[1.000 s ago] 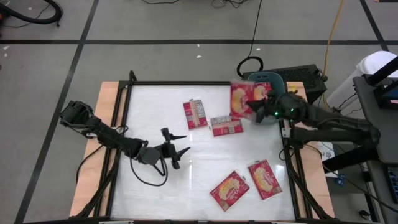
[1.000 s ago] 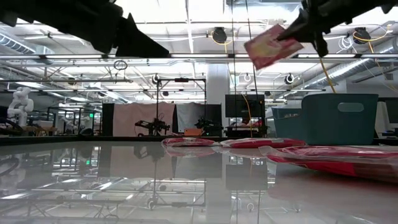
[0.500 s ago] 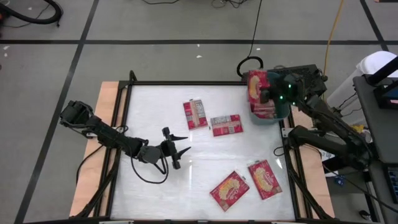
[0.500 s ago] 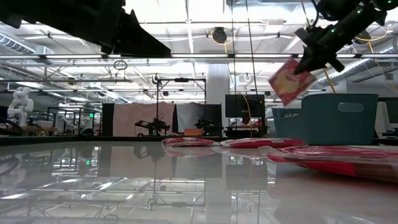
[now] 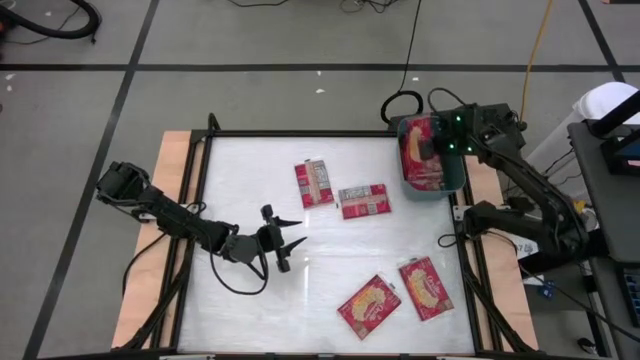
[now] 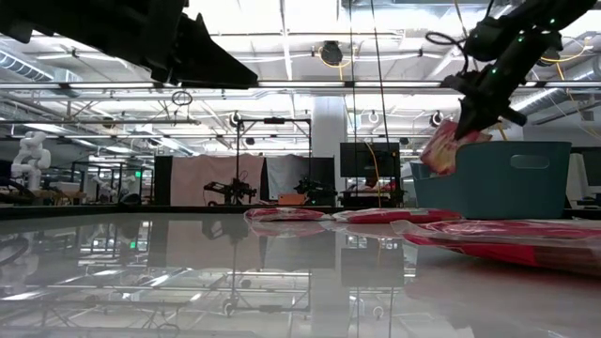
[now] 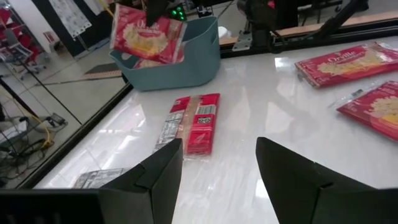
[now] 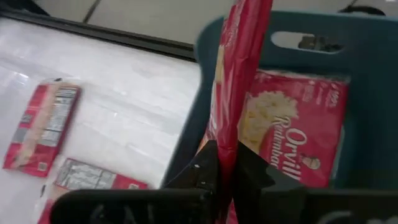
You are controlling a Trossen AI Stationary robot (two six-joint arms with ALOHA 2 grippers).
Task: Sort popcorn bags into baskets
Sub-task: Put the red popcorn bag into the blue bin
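Four bags lie loose on the worktop [image 5: 250,190] in the high view: two label-up near upper centre [image 5: 314,183] [image 5: 363,201] and two picture-up at lower right [image 5: 369,305] [image 5: 425,288]. They sit in two close pairs with small gaps between the bags, which leaves each open to a pick from above.

A fifth bag [image 8: 239,68] hangs edge-down in the right gripper [image 8: 227,163], whose fingers are clamped together on its upper edge. It is held upright over the left side of the basket [image 5: 456,172], at upper right in the high view, probably so that it can slide in on top of the bag [image 8: 292,134] already lying flat inside. In the low view the held bag sits right at the basket's rim, not yet released.

The right arm reaches from the right edge of the frame, elbow bent, wrist turned down over the basket.

The left gripper [image 5: 287,240] waits at centre left above bare worktop, fingers spread apart and holding nothing, its arm stretched low from the left edge.
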